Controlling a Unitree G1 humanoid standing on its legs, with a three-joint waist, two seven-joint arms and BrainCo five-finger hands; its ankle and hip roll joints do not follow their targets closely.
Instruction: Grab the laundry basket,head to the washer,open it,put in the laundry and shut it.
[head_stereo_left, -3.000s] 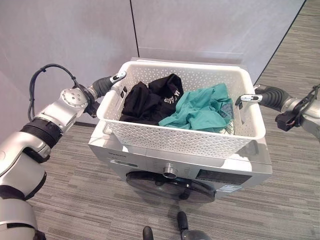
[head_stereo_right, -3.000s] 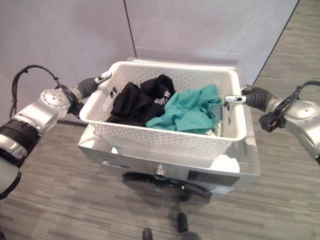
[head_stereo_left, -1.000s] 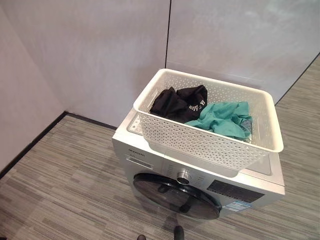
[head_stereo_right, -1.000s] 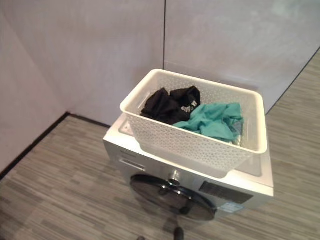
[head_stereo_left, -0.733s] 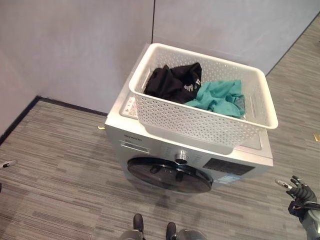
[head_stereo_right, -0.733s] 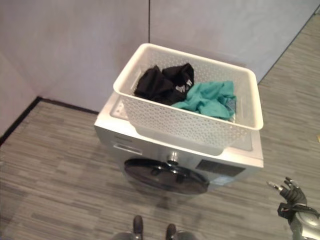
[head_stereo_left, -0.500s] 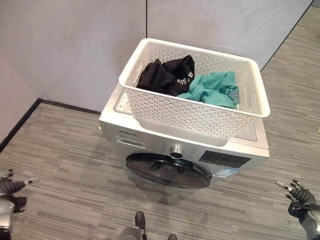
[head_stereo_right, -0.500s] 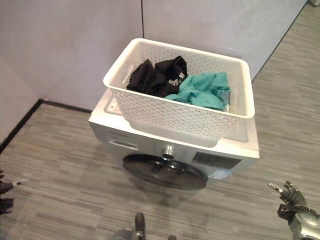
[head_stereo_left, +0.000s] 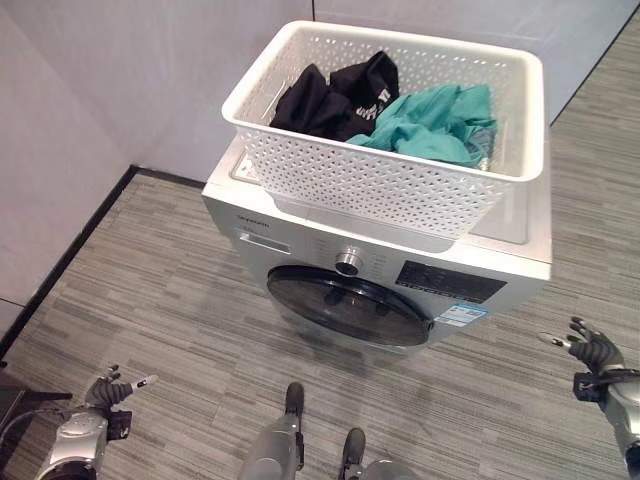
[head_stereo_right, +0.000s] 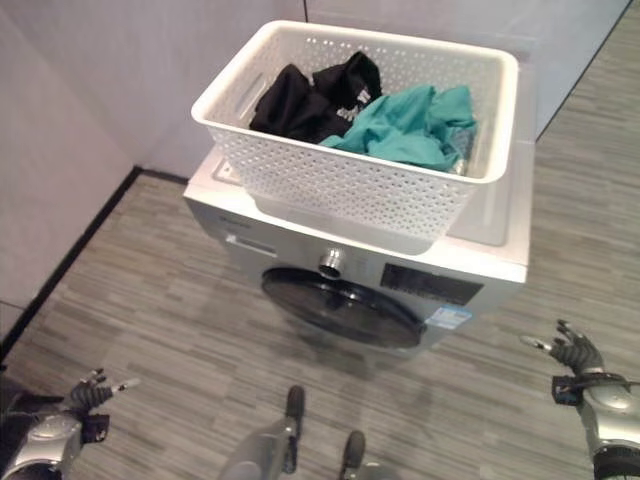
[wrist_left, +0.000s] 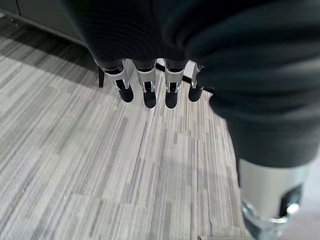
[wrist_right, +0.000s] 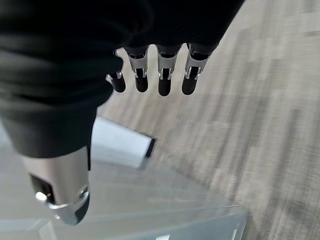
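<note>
Laundry basket (head_stereo_left: 400, 180) sits on top of the washer (head_stereo_left: 500, 255), white, perforated, set close to the machine's front edge. Inside it: black clothes (head_stereo_left: 325, 95) on the left, teal clothes (head_stereo_left: 430, 115) on the right, both heaped loosely. Carry-and-arrive steps judged done. Washer door (head_stereo_left: 350, 305), the round dark front panel, is shut; no laundry in the drum as far as can be seen. Left robot hand (head_stereo_left: 112, 390) hangs low over the floor (head_stereo_left: 180, 300), well apart from the washer, fingers straight and relaxed, holding nothing. Right robot hand (head_stereo_left: 590, 348) hangs low on the other side, fingers spread, also empty. Remaining, by judgement: open the door, move both clothing heaps into the drum, close the door.
</note>
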